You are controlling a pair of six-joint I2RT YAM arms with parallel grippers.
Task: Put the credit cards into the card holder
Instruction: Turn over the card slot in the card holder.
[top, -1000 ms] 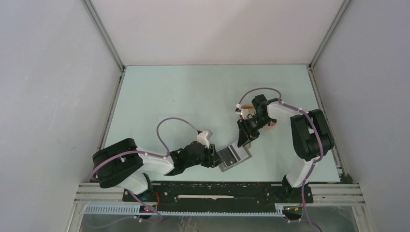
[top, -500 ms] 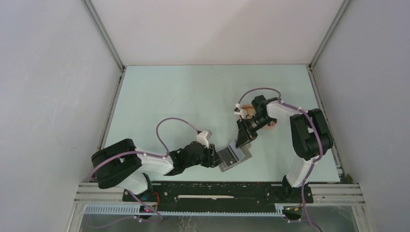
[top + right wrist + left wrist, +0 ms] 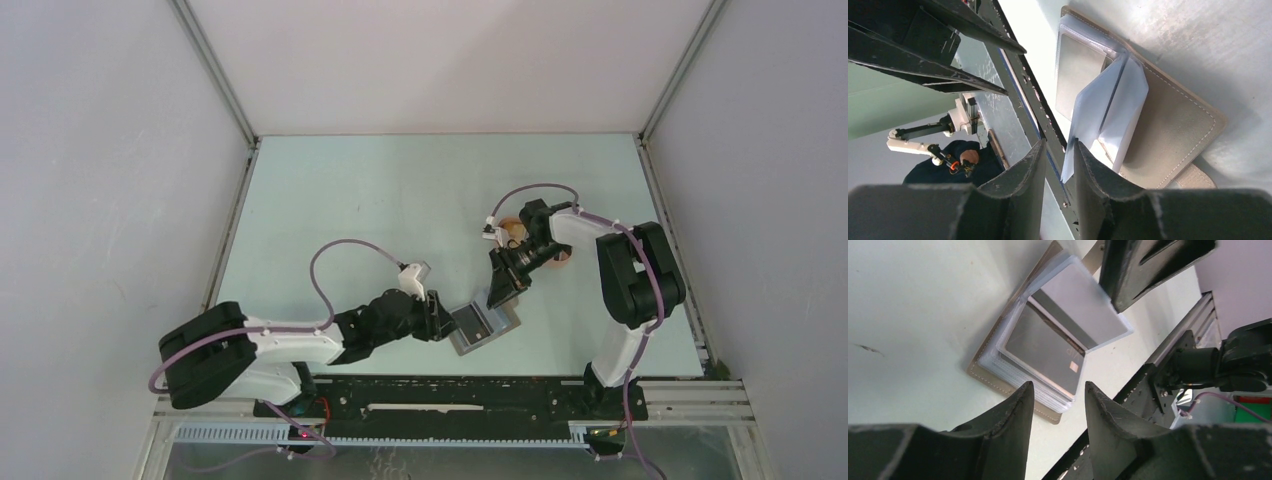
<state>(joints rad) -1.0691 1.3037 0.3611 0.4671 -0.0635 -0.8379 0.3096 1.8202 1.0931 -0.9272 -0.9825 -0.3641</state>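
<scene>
Beige flat folding card holder (image 3: 490,330) lies open. The left gripper (image 3: 443,322) is at its 9 o'clock, fingers apart. The right gripper (image 3: 497,292) is at 12, fingers around a raised clear sleeve (image 3: 1108,110), can't tell if pinched.

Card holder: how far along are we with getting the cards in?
Done: the card holder lies open, with a flat card sleeved and a raised card apparently inside the raised sleeve. In hand: the right fingers bracket that sleeve's edge, not clamped; the left fingers hover above the holder's corner, empty. Remaining: no third card shows; the peach tray is mostly hidden.
</scene>
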